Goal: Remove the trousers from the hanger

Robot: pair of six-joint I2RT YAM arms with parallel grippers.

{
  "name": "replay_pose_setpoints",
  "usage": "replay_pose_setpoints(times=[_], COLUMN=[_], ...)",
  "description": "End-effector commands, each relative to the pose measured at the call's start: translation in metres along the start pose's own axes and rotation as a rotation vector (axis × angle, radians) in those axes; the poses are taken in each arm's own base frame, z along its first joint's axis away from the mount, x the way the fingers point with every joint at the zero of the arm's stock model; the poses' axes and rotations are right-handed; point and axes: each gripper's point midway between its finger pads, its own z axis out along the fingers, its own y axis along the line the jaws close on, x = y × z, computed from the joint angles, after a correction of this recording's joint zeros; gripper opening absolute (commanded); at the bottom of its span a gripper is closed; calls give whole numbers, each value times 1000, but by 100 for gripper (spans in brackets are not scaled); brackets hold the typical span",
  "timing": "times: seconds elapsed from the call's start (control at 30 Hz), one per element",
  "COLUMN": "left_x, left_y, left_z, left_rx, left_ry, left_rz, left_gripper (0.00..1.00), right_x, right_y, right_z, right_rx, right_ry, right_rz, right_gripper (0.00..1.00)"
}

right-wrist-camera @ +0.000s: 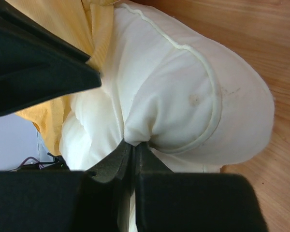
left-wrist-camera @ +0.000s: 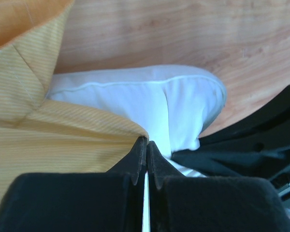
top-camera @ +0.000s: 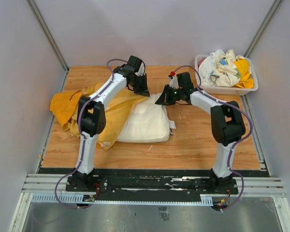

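The white cushion lies on the wooden table, and the hanger is hidden. My right gripper (top-camera: 160,100) is at their far edge, shut on a puckered fold of the cushion (right-wrist-camera: 183,96), with its tips (right-wrist-camera: 134,143) pinching the cloth. My left gripper (top-camera: 142,91) is at their far left corner, shut. Its tips (left-wrist-camera: 146,141) meet where the cushion borders a yellow garment (left-wrist-camera: 63,145). Whether they pinch cloth does not show.
The yellow garment (top-camera: 67,106) spreads over the left of the table, partly under the left arm. A white basket (top-camera: 227,90) full of crumpled clothes stands at the back right corner. Grey walls close in on both sides.
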Motion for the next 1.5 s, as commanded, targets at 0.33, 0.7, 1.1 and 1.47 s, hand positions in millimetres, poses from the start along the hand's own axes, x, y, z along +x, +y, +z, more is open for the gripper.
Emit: replay_pose_setpoints(times=[0.33, 0.7, 1.1, 1.47], left_x=[9, 96, 178, 193], left_y=[16, 102, 145, 173], left_z=[-80, -154, -145, -143], left_rx=[-245, -593, -727, -870], left_ry=[-151, -221, -128, -77], left_rz=[82, 57, 89, 105], left_gripper=[29, 41, 51, 21], right_x=[10, 23, 33, 81], right_y=[5, -1, 1, -8], right_z=[4, 0, -10, -32], right_rx=[-44, -25, -19, 2], right_ry=[3, 21, 26, 70], right_rz=[-1, 6, 4, 16], right_gripper=[4, 17, 20, 49])
